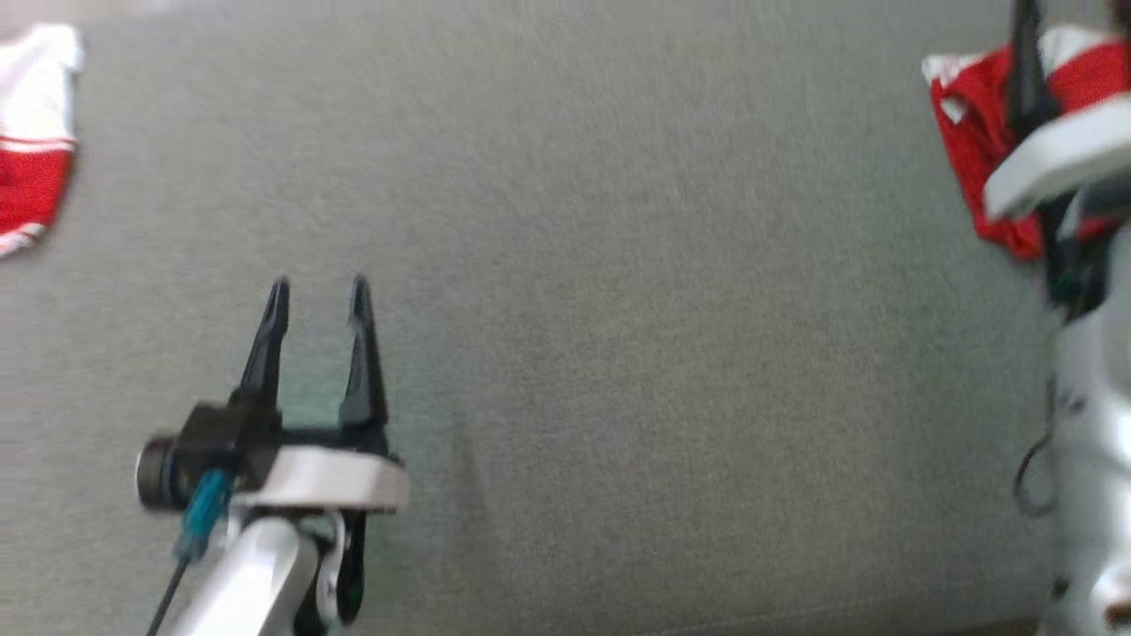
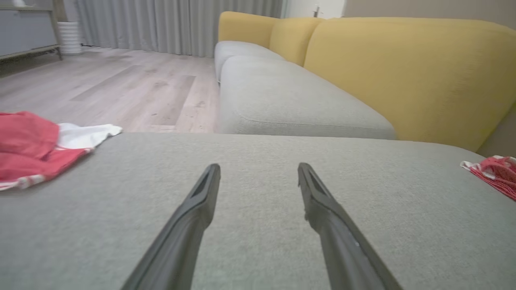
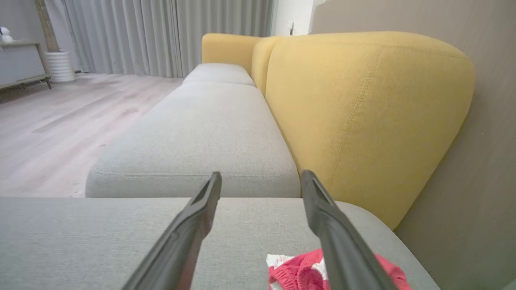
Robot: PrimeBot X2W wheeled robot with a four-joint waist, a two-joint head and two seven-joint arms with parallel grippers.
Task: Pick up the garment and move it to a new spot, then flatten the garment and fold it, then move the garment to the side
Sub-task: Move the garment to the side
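A red and white garment (image 3: 300, 273) lies crumpled on the grey seat cushion (image 1: 618, 353), near its right corner. My right gripper (image 3: 262, 174) hangs open well above it, and its right finger crosses over the cloth without gripping it. In the head view this garment (image 1: 967, 115) shows at the top right, partly behind my pale right forearm (image 1: 1051, 163). A second red and white garment (image 1: 35, 132) lies at the cushion's far left edge. My left gripper (image 1: 318, 287) hovers open over bare cushion, with nothing between its fingers. The left wrist view has the left garment (image 2: 28, 145) and the right garment (image 2: 494, 171) on either side of my left gripper (image 2: 259, 166).
Beyond the cushion a longer grey sofa seat (image 3: 201, 133) runs away, with a yellow backrest (image 3: 363, 112) along its right. A beige wall (image 3: 483, 201) stands close on the right. Wooden floor (image 2: 100, 88), grey curtains (image 2: 161, 24) and a white pot (image 3: 59, 66) lie to the left.
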